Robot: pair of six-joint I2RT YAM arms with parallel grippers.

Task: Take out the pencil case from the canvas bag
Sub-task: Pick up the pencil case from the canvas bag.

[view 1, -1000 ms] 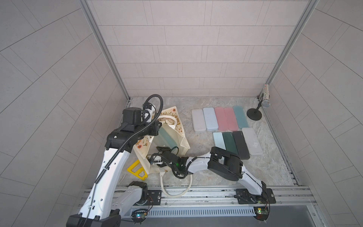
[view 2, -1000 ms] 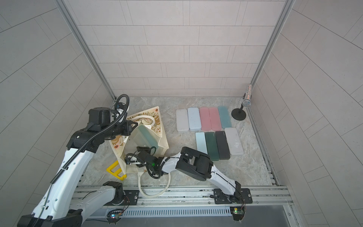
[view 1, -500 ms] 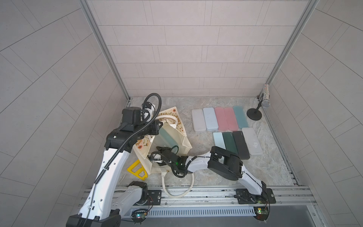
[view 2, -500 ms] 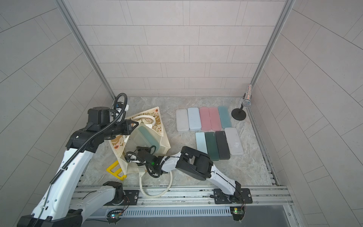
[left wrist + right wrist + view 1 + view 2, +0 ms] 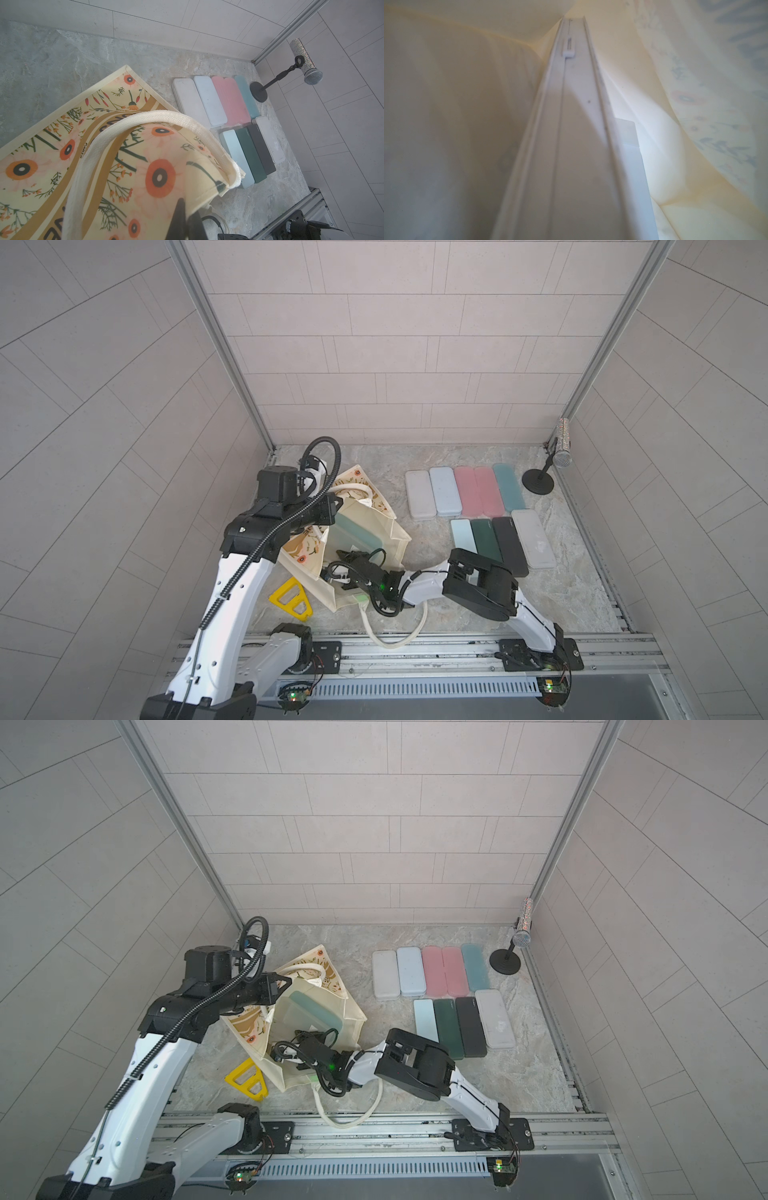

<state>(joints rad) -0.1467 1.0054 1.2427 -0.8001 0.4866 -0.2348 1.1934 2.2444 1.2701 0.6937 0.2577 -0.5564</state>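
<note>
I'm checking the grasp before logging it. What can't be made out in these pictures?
- Right gripper jaws: in both top views buried in the canvas bag; open or shut unclear.
- Pencil case: right wrist view, blurred, cut off by the frame edges.
- Left gripper, both jaws: left wrist view, cut off by the bottom edge.

Canvas bag point(image 5: 397, 537) point(image 5: 353, 1020): cream fabric with orange flower print and tan lettered bands point(image 5: 124, 158), slumped on the left of the desk point(image 5: 582, 597), mouth open, one rim raised. One white rope handle point(image 5: 392, 641) trails on the desk in front of the bag; a second rope handle point(image 5: 166, 115) arches over the printed side. Pencil case point(image 5: 353, 531) point(image 5: 311, 1009) point(image 5: 577, 145): pale teal, long, flat, round-cornered, lying inside the bag against its wall.
</note>
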